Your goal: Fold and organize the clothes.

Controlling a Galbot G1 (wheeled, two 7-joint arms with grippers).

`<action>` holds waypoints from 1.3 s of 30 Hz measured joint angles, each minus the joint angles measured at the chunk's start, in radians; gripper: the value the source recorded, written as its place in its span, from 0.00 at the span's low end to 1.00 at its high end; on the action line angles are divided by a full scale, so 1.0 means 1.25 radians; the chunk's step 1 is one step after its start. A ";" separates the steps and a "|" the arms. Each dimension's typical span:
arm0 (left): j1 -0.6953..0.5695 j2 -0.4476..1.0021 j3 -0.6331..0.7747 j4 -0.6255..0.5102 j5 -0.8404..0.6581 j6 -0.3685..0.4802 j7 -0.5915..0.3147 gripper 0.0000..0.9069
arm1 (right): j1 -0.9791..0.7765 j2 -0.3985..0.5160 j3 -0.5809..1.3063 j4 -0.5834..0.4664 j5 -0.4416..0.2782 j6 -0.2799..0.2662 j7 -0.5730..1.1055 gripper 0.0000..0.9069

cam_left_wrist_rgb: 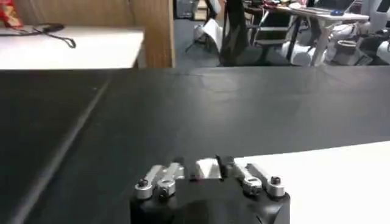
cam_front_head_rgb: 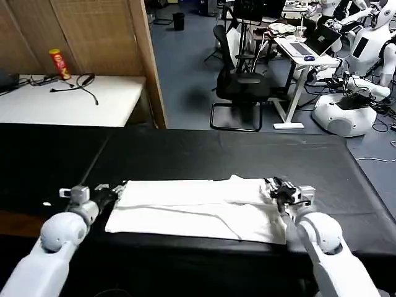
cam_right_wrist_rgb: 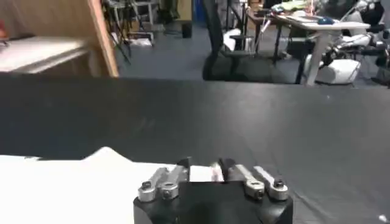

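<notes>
The clothes are one white T-shirt, lying plain side up as a long folded band across the black table. My left gripper sits at the band's far left corner. In the left wrist view the left gripper is open by the white T-shirt. My right gripper sits at the far right corner. The right gripper is likewise open by the T-shirt. A small ridge of cloth rises beside it.
Bare black tabletop stretches beyond the shirt to the far edge. Behind on the left stand a white side table with a red can and cables, and a wooden partition. An office chair, a desk and white robots fill the room behind.
</notes>
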 joint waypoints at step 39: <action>0.153 -0.074 -0.072 -0.032 0.204 -0.087 0.035 0.00 | -0.073 0.010 0.044 0.139 0.018 0.017 -0.014 0.97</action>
